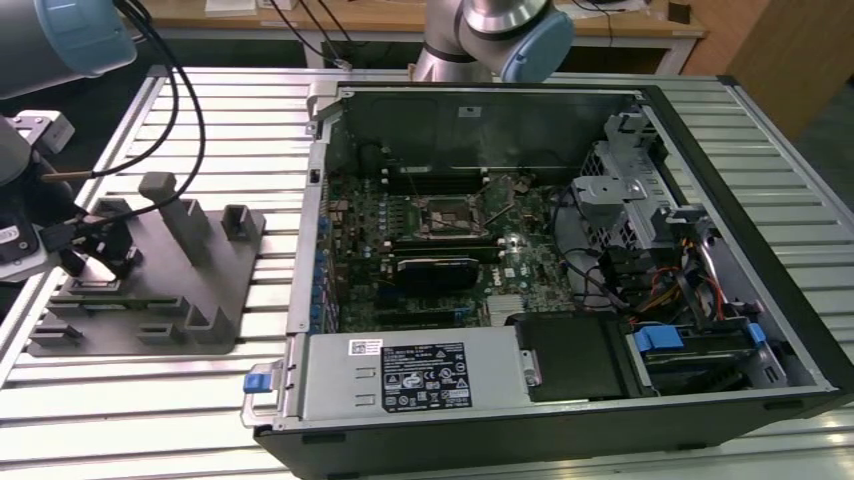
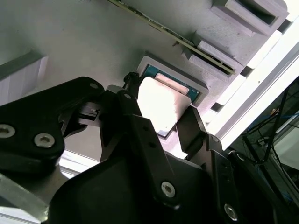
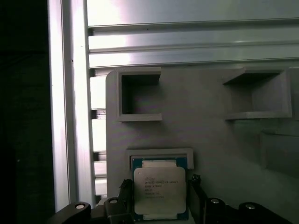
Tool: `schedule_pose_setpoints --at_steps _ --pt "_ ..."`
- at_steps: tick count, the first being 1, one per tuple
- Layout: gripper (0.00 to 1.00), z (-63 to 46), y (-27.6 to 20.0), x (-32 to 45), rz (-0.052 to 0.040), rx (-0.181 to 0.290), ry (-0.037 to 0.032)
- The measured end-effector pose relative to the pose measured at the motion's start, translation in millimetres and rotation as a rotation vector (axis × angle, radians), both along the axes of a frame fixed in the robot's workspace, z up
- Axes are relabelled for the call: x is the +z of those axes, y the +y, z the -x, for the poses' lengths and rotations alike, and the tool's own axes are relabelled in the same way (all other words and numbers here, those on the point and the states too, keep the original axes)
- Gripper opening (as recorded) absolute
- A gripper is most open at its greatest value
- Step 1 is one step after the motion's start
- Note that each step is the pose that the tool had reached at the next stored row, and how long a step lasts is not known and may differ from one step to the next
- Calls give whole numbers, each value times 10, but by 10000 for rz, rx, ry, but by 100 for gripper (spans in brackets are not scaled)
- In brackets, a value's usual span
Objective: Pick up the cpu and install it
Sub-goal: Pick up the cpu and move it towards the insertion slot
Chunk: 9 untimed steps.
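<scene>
- I see the black tool [image 1: 98, 265] low over the grey plastic holder block [image 1: 200, 290] on the slatted aluminium tabletop [image 1: 160, 400], at the exterior view's left.
- The small flat square silvery cpu [image 3: 160, 191] lies flat in the block's shallow recess, and the raised rim [image 3: 159, 152] keeps it square.
- The tool straddles the chip's two opposite edges; I cannot tell whether it grips.
- Grey upright posts [image 1: 167, 205] stand near, so I judge the free room is straight up.
- The dark square socket [image 1: 447, 215] in the open black computer case [image 1: 801, 300] sits well apart.

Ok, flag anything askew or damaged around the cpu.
Nothing stands out. In both wrist views the cpu lies flat and square in its recess on the grey holder, with no visible damage; the end effector straddles it.
</scene>
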State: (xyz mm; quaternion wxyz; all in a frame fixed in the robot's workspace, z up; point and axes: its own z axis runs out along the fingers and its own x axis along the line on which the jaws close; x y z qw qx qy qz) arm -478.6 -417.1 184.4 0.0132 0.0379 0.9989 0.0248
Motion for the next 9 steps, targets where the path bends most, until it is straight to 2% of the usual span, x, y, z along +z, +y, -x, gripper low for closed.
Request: schedule_pose_setpoints --at_steps 7,9 --pt "58 0 3 2 -1 0 3" --pt "54 0 3 1 -1 0 2"
